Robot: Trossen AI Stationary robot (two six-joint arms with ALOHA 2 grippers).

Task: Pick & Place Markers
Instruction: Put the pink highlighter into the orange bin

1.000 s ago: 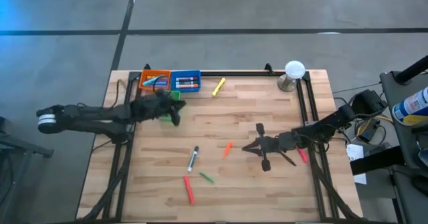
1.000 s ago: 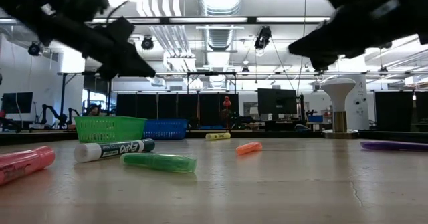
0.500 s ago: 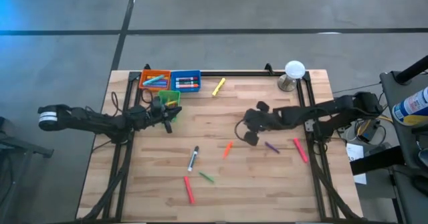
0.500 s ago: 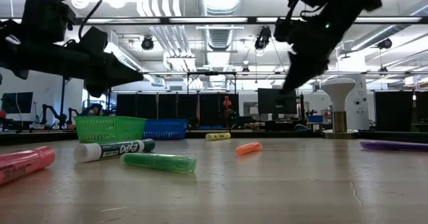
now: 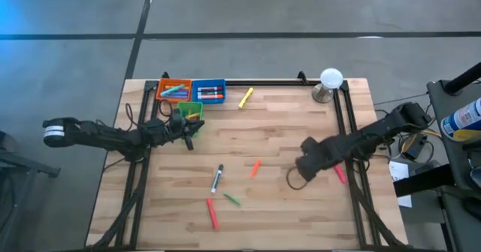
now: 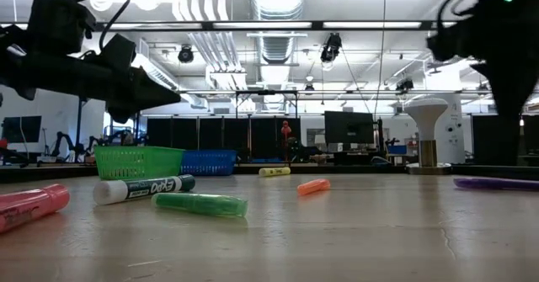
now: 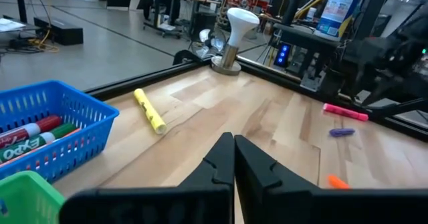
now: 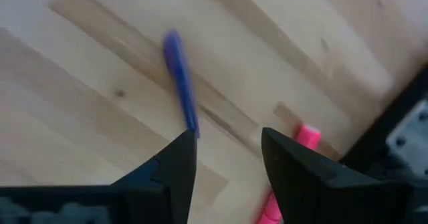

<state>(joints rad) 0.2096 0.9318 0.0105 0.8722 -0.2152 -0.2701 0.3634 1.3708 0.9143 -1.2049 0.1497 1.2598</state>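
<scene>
Markers lie scattered on the wooden table: a yellow one (image 5: 246, 98), an orange one (image 5: 255, 167), a white-barrelled one (image 5: 217, 178), a green one (image 5: 231, 199), a red one (image 5: 212, 213) and a pink one (image 5: 340, 174). My right gripper (image 5: 316, 159) is open over a purple marker (image 8: 180, 83), which lies flat on the table beyond its fingertips (image 8: 177, 164). The arm hides that marker in the high view. My left gripper (image 7: 234, 150) is shut and empty, in the air beside the green bin (image 5: 192, 113).
An orange bin (image 5: 173, 91) and a blue bin (image 5: 209, 91) holding markers stand at the far left, with the green bin just in front of them. A white mushroom-shaped lamp (image 5: 331, 83) stands at the far right. Black frame rails (image 5: 342, 116) run along the table's sides.
My right gripper swung toward the table's far edge, then came back toward the near right and now stands over the purple marker. My left gripper turned a little beside the green bin, then stayed still.
</scene>
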